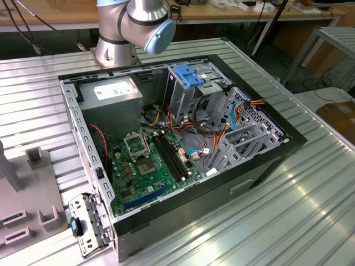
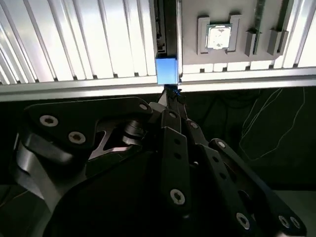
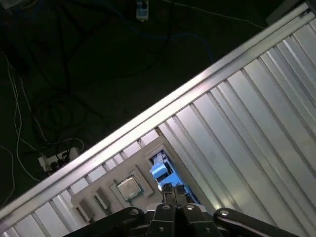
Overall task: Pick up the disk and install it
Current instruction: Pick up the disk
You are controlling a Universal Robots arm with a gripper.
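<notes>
So the tool (image 2: pixel 170 97) has the disk's (image 2: pixel 167 71) blue end just ahead of its tip, edge-on over the ribbed bench (image 2: pixel 74 39). The rest of the disk is a dark sliver, hard to make out. The tool is shut. A processor chip (image 2: pixel 218 37) sits off to one side.

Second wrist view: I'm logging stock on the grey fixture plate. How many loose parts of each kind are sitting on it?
Disk: 1
Processor chip: 1
Memory stick: 2
Total: 4
</notes>
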